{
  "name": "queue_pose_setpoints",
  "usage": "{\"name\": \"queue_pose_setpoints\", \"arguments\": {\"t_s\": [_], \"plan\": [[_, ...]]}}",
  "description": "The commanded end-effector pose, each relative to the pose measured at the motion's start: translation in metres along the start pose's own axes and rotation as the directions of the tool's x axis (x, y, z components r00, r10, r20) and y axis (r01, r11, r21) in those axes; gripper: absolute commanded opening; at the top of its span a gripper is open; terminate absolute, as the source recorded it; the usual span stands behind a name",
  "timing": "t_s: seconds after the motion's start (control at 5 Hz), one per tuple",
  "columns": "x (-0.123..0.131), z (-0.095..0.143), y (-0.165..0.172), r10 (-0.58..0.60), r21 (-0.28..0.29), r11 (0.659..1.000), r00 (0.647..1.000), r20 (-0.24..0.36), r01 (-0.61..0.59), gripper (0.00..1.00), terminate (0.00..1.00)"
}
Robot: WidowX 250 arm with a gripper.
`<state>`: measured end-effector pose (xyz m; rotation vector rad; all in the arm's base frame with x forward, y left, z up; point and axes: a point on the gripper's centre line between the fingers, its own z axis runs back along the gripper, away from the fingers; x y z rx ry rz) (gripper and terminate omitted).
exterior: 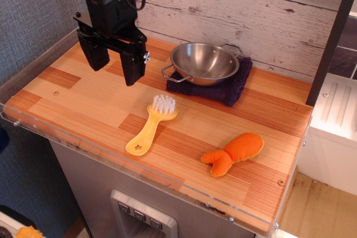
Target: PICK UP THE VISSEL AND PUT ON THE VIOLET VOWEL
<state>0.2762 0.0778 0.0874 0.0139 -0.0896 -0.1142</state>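
Note:
The shiny steel vessel (204, 63), a small bowl with two wire loop handles, rests on the folded dark purple towel (231, 88) at the back of the wooden counter. My black gripper (116, 65) hangs above the back left of the counter, well to the left of the bowl. Its two fingers are spread wide apart and hold nothing.
A yellow brush with white bristles (150, 125) lies in front of the towel. An orange plush toy (234, 152) lies at the front right. A dark post (113, 4) stands behind the gripper, another (332, 37) at the right. A clear guard rims the counter (72, 96) edge.

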Motion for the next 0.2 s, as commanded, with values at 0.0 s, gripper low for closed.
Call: {"name": "queue_pose_setpoints", "arguments": {"t_s": [0.0], "plan": [[-0.0003,0.0131,-0.0009,-0.006,0.012,1.0,1.0,0.026,0.006,1.0,1.0]]}}
